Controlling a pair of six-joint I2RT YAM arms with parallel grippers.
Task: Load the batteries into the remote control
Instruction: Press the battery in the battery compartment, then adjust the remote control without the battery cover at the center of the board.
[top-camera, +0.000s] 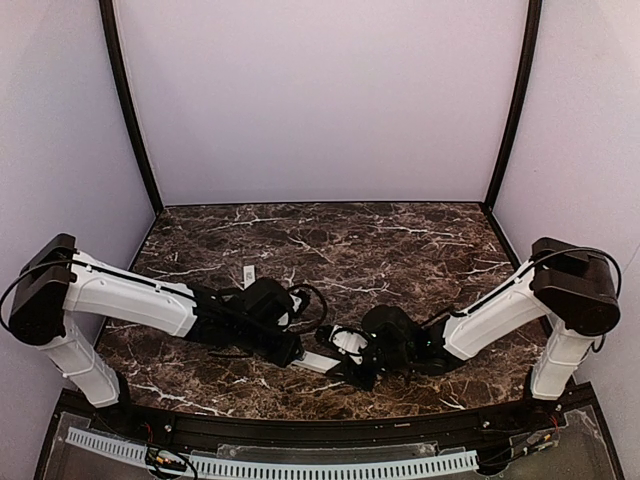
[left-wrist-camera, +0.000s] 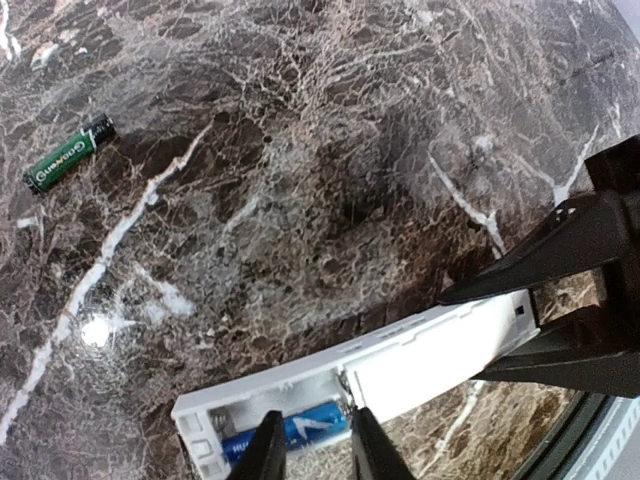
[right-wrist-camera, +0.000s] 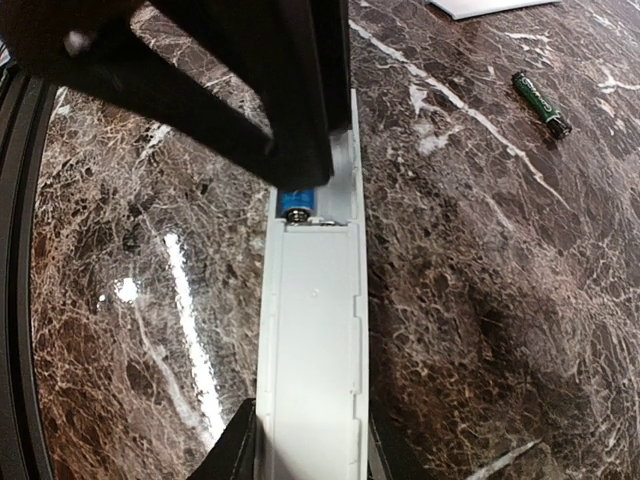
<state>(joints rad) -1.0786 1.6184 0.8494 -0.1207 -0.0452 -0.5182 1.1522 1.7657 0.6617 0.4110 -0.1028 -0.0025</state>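
Note:
The white remote control (left-wrist-camera: 420, 355) lies on the marble with its battery bay open; it also shows in the top view (top-camera: 318, 362). A blue battery (left-wrist-camera: 305, 428) lies in the bay, and its end shows in the right wrist view (right-wrist-camera: 297, 206). My left gripper (left-wrist-camera: 313, 414) stands over this battery with its jaws a narrow gap apart and its tips at the cell, gripping nothing. My right gripper (right-wrist-camera: 305, 440) is shut on the remote control's (right-wrist-camera: 315, 330) closed end. A green battery (left-wrist-camera: 70, 153) lies loose on the table, apart from both grippers.
A small white flat piece (top-camera: 249, 273) lies on the marble behind the left arm. The green battery also shows in the right wrist view (right-wrist-camera: 541, 103). The table's black front edge (top-camera: 320, 432) runs close in front of the grippers.

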